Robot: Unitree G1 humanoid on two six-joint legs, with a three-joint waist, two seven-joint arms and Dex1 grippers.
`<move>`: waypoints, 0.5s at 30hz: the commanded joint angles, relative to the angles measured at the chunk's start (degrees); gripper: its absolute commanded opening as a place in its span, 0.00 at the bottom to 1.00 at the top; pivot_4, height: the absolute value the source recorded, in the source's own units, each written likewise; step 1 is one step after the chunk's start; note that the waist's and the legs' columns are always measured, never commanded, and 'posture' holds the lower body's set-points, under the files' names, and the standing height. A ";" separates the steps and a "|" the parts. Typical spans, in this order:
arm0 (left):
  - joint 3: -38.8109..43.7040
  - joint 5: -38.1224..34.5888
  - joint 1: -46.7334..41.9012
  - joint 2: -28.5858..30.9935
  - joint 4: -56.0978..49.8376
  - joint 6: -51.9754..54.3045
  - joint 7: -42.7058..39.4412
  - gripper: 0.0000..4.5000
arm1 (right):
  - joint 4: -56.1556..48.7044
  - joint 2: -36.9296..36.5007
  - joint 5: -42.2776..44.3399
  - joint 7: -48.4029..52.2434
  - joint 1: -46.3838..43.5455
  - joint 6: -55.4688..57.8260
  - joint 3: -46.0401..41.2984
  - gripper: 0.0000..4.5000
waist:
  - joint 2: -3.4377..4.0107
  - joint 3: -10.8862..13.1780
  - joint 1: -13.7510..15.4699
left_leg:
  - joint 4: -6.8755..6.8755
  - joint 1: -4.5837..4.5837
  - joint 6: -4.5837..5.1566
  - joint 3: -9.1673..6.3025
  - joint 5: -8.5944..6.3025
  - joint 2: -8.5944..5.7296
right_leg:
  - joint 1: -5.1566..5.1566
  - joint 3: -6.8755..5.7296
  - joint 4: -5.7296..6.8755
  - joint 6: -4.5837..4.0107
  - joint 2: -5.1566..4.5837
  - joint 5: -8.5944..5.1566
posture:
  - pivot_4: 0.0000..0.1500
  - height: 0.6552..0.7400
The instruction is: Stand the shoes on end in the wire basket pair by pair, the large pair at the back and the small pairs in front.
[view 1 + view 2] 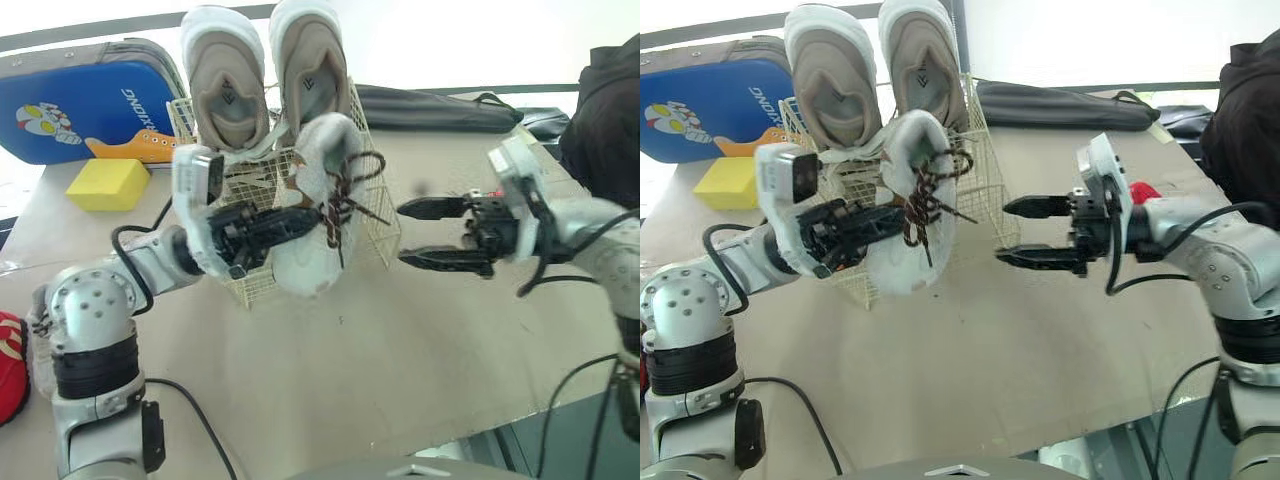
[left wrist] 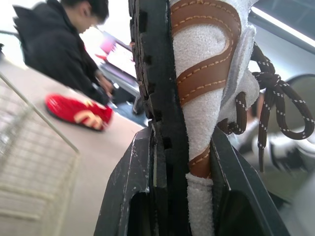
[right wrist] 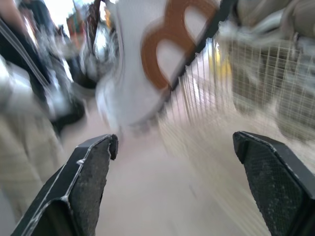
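**Small shoe held at the basket; second end effector standing by.**

The left end effector (image 1: 305,222) is clamped on a small white fleece shoe with brown leather trim and a black treaded sole (image 1: 305,268). In the left wrist view, one finger (image 2: 129,196) presses the sole and the other lies on the fleece side.

The shoe is on end, raised above the tan counter (image 1: 400,350), at the near side of the cream wire basket (image 1: 378,215). Whether its lower end is inside the basket rim cannot be told. A large pair of beige and grey trainers (image 1: 228,90) stands on end at the far side of the basket.

- **Handling (judged):** The shoe is probably light. The fleece upper is soft and will give under pressure, and the rubber sole is the stiffer, less slippery part. A grip across sole and side near mid-length, as here, suits it.
- **Risk (judged):** The loose dark brown laces (image 1: 345,195) hang towards the mesh and could snag on the wires.
- **Right end effector (image 1: 1002,232):** It is to the right of the shoe, near it but apart, with fingers spread wide. It holds and touches nothing.
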 commanded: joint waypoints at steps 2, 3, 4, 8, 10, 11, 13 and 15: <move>-1.57 0.43 1.89 -1.14 -5.54 -3.87 0.76 0.13 | -1.90 5.85 5.30 -9.37 -1.69 2.58 -0.83 0.87 | 0.00 -0.01 0.17 | -0.02 0.00 0.00 -0.08 0.00 0.01 | -0.02 -0.05 0.01 0.00 0.12 0.00 | 1.00 1.00; -2.23 1.01 2.47 -1.18 -6.25 -4.46 0.53 0.13 | -1.40 6.81 6.40 -10.43 -1.97 3.09 -1.01 0.87 | 0.01 0.00 0.17 | -0.02 -0.02 0.00 -0.13 0.00 0.01 | -0.02 -0.14 0.00 -0.01 0.30 0.00 | 1.00 1.00; -2.86 1.56 3.03 -1.12 -6.88 -5.07 0.19 0.13 | -1.35 7.13 6.75 -10.38 -2.17 3.55 -0.81 0.87 | 0.01 0.00 0.12 | -0.02 -0.02 0.01 -0.13 0.00 0.00 | -0.02 -0.17 0.01 -0.01 0.33 0.00 | 1.00 1.00; -4.45 2.49 3.56 -1.89 -7.94 -7.28 1.09 0.13 | -2.46 7.59 7.85 -9.91 -1.87 5.32 0.60 0.74 | 0.04 0.01 0.11 | 0.00 -0.02 0.02 -0.05 0.00 -0.03 | -0.01 -0.17 -0.03 -0.01 0.32 0.00 | 1.00 1.00; -5.20 3.05 3.78 -1.83 -8.38 -8.09 1.01 0.13 | -2.96 7.91 7.15 -9.87 -1.46 5.43 1.39 0.57 | 0.04 0.01 0.01 | 0.00 -0.02 0.02 -0.04 0.00 0.00 | -0.01 -0.18 -0.03 -0.01 0.35 0.00 | 1.00 1.00; -5.60 3.52 3.93 -1.72 -8.65 -8.52 0.86 0.13 | -3.13 8.07 7.00 -9.81 -1.32 5.46 1.59 0.47 | 0.05 0.02 -0.03 | 0.00 -0.02 0.02 -0.03 0.00 0.01 | -0.01 -0.17 -0.03 -0.01 0.36 0.00 | 1.00 1.00; -6.15 4.51 4.27 -1.69 -9.21 -9.39 0.99 0.13 | -3.30 8.47 6.89 -10.21 -1.07 5.33 1.60 0.26 | 0.08 0.03 -0.06 | -0.01 -0.01 0.02 0.00 0.00 0.02 | -0.03 -0.17 -0.03 -0.01 0.37 0.00 | 1.00 1.00; -6.20 4.21 4.64 -1.30 -9.43 -9.36 0.92 0.13 | -3.60 9.04 6.90 -10.75 -0.92 4.99 1.35 0.15 | 0.07 0.03 -0.04 | -0.01 -0.01 0.02 0.00 0.00 0.02 | -0.03 -0.17 -0.03 -0.01 0.37 0.00 | 1.00 1.00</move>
